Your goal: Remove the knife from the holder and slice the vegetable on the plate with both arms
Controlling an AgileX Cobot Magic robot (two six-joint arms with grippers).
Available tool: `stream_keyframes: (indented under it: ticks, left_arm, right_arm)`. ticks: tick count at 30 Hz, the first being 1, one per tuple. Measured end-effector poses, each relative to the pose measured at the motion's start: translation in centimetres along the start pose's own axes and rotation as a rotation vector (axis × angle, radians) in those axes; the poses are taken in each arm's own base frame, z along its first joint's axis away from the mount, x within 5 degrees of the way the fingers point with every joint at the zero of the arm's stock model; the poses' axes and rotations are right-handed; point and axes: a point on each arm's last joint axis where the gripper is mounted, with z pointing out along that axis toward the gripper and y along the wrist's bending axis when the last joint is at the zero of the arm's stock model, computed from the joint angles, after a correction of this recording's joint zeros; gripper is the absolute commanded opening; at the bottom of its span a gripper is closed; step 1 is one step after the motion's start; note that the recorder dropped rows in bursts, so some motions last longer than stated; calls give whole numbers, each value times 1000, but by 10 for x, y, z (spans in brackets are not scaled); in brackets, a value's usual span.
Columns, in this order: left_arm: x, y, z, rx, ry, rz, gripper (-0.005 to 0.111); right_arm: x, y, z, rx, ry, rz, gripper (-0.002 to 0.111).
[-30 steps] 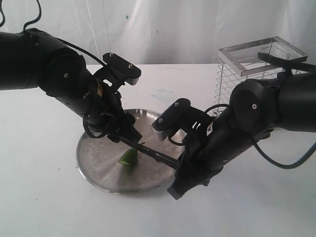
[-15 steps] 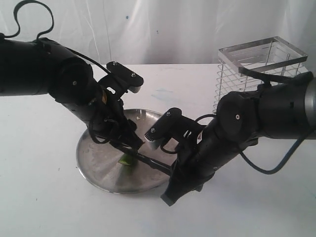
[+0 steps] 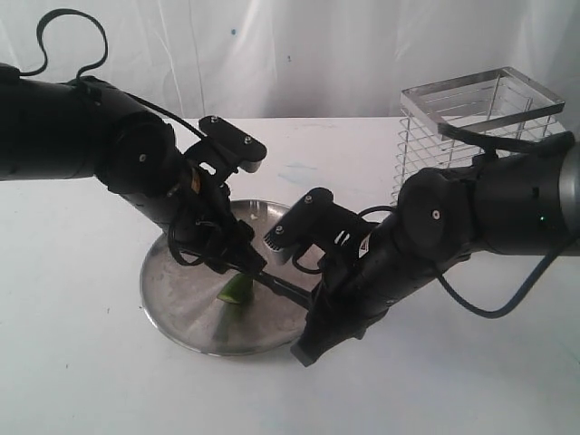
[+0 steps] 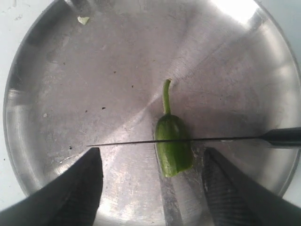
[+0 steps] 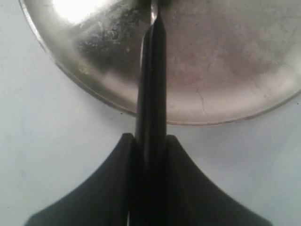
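Between wide-apart left fingers (image 4: 80,188) — vegetable (image 4: 173,146) under knife (image 4: 221,139)

White desk (image 3: 82,362) bearing a faint bluish smudge (image 3: 299,171) toward its far edge, with a creased white cloth backdrop (image 3: 317,54) hanging directly behind the desk.

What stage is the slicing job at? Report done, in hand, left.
Done: the knife is out of the holder, clamped in the right pincer. In hand: its blade lies across the vegetable on the plate, the left pincer open astride it. Left: the cut; the piece looks whole.
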Motion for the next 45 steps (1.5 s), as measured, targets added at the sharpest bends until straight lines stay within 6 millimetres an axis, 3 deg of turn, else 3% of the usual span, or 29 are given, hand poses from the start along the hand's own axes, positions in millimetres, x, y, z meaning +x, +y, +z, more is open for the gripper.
stream_keyframes:
  ticks: [6,14,28,37,45]
  left_arm:
    - [0,0,0,0,-2,0,61]
    - [0,0,1,-1,-3,2,61]
    - [-3,1,1,-5,-28,5,61]
    - [0,39,2,-58,-54,-182,61]
    - [8,38,7,-56,-36,-183,61]
  right_arm:
    - [0,-1,2,5,-5,1,0]
    - [4,-2,19,1,33,8,0]
    - [4,-3,21,7,26,6,0]
    - [7,-1,21,-16,62,15,0]
    - [4,-1,16,-5,36,34,0]
